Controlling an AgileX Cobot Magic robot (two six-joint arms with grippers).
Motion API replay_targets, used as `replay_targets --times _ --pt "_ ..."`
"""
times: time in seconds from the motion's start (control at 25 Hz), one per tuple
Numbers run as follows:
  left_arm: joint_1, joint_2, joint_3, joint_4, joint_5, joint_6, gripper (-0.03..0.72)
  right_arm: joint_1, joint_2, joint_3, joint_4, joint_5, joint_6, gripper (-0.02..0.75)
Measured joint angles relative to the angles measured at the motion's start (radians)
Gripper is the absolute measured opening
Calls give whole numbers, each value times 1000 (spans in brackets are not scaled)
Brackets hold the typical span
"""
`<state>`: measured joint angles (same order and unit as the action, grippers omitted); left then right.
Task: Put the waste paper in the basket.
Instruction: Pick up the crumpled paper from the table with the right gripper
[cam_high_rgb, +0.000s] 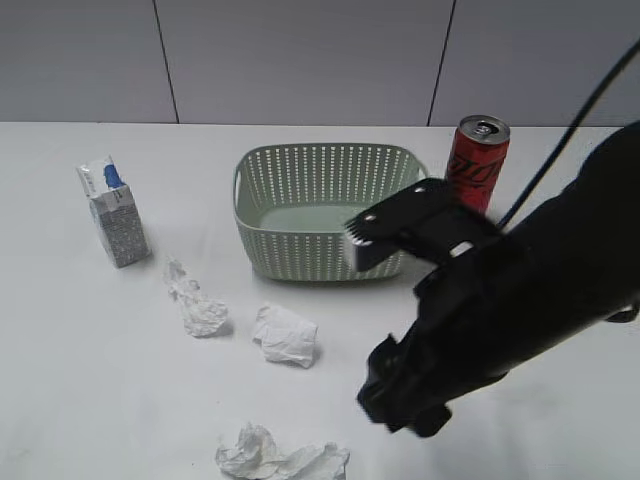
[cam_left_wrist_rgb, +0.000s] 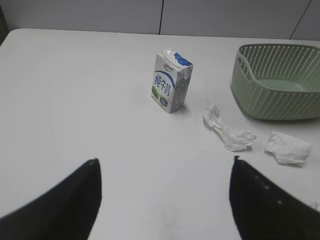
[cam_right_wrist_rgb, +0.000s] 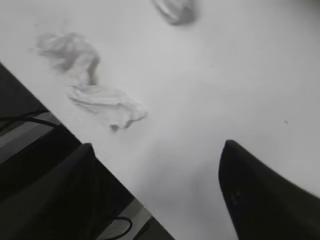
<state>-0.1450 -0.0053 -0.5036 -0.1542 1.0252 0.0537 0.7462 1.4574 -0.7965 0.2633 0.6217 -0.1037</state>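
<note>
Nothing is in the basket (cam_high_rgb: 325, 210) yet; all three wads of waste paper (cam_high_rgb: 286, 336) lie on the desk (cam_high_rgb: 80, 390) in front of it. Both the right gripper (cam_right_wrist_rgb: 155, 190) and the left gripper (cam_left_wrist_rgb: 165, 200) hang wide open, empty.

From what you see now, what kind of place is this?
Probably a robot test bench: a bare white table before plain grey wall panels, with staged props, namely a basket, red can and carton.

I see a pale mint-green basket (cam_high_rgb: 325, 210) with rows of small holes, three white paper wads (cam_high_rgb: 286, 335), a red can (cam_high_rgb: 477, 163) with black lettering and silver top, a white carton (cam_left_wrist_rgb: 171, 81) with blue marks, and a white table (cam_high_rgb: 90, 400). My grippers are black.
</note>
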Motion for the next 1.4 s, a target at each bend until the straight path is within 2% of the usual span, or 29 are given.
replay_targets --times 0.24,0.4,0.68,0.88,1.24,1.4 --pt "0 0 0 0 0 0 591 221 102 -41 -4 -97 16 571" --pt "0 0 0 0 0 0 591 286 199 -109 -7 -106 19 571" --pt "0 0 0 0 0 0 591 331 373 -251 -39 -64 22 571" --pt "0 0 0 0 0 0 591 333 487 -340 -125 25 88 571" --pt "0 0 0 0 0 0 591 333 568 -358 -147 56 104 568" --pt "0 0 0 0 0 0 591 333 585 -361 -154 57 104 482"
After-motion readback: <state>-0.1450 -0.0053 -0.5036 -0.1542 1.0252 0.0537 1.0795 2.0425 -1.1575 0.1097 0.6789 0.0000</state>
